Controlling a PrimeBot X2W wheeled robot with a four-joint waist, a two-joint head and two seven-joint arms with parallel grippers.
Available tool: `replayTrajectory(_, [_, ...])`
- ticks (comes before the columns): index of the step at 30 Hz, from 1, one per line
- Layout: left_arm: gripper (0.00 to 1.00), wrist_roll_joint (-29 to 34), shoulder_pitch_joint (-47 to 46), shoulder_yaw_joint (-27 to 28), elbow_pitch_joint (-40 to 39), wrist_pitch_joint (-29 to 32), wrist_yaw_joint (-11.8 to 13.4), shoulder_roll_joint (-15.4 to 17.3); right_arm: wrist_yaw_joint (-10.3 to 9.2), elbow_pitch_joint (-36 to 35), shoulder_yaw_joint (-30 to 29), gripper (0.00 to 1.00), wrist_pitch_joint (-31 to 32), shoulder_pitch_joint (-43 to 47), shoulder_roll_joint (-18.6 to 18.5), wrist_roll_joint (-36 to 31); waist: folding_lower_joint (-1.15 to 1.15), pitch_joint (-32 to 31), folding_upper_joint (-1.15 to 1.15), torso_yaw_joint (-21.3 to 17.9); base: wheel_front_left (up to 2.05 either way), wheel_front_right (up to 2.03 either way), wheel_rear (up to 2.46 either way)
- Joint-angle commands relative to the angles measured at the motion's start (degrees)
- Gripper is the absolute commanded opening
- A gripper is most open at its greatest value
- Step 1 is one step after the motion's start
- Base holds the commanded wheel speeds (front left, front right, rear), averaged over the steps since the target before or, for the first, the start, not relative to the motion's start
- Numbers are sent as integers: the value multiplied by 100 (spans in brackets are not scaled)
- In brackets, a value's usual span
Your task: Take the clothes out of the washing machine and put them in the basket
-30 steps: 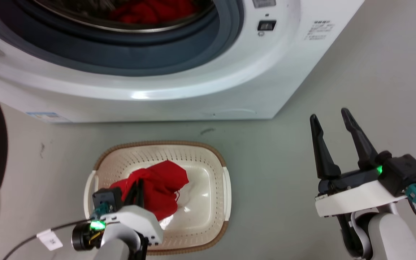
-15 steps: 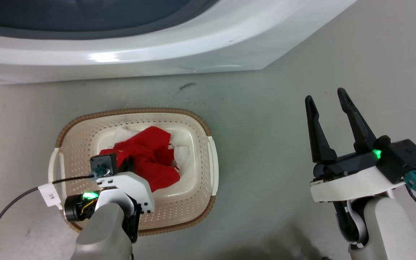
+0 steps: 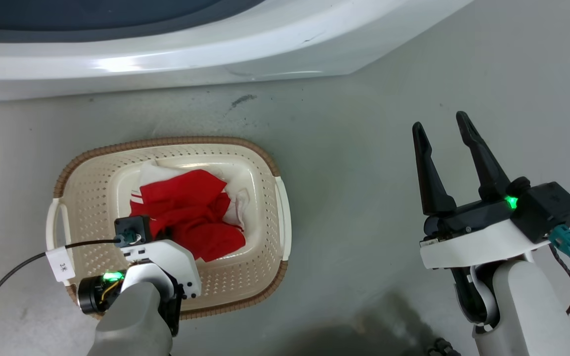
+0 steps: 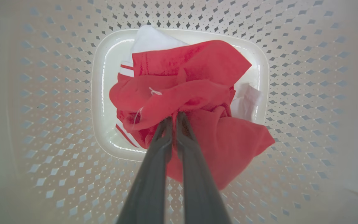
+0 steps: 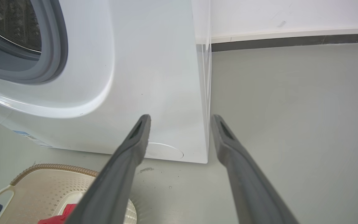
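1. Clothes (image 4: 197, 90): you see a bright red bundle lying in the bottom of the basket (image 3: 166, 142), left of centre in the head view. A pale white piece (image 4: 149, 39) shows beneath its top and right edges.
2. Left gripper (image 4: 174, 115): it reaches down into the basket. Its two fingers are pressed nearly together, pinching a fold of the red fabric at mid-frame in the left wrist view.
3. Right gripper (image 3: 438, 121): you find it at the right of the head view, over bare floor (image 3: 354, 148). Its fingers are spread, holding nothing, well apart from the basket.
4. Washing machine (image 3: 166, 54): its white front runs along the top edge of the head view, and the basket sits on the floor near it. In the right wrist view you see the grey porthole rim (image 5: 53, 56) at upper left.
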Motion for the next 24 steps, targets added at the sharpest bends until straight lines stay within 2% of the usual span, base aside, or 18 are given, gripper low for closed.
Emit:
replayTrajectory(1, [16, -47, -8, -11, 67, 8, -50, -36, -2, 78, -26, 100, -47, -64, 8, -22, -1, -144, 0, 46, 0, 0, 0])
replayTrajectory(2, [66, -75, 27, -4, 89, 2, -58, -52, -2, 118, -39, 100, -52, -39, 8, -28, -1, -231, 0, 72, 0, 0, 0])
replayTrajectory(3, [100, -56, 67, -35, 112, 1, -73, -70, -2, 157, -61, 100, -55, -15, 8, -82, -1, -326, 0, 101, 0, 0, 0])
replayTrajectory(11, [100, -134, 393, -107, 61, -15, -212, -153, -2, 336, -165, 100, -26, 275, 7, -178, -1, -1235, 0, 285, 0, 0, 0])
replayTrajectory(19, [100, 50, 1330, -57, -1279, -13, -129, -181, -2, 310, -444, 100, 107, 789, 6, -330, -1, -2327, 0, 409, 0, 0, 0])
replayTrajectory(24, [100, 192, 1932, 61, -2216, -13, -119, -193, -2, 158, -639, 100, 256, 1138, 7, -417, -1, -2773, 0, 487, 0, 0, 0])
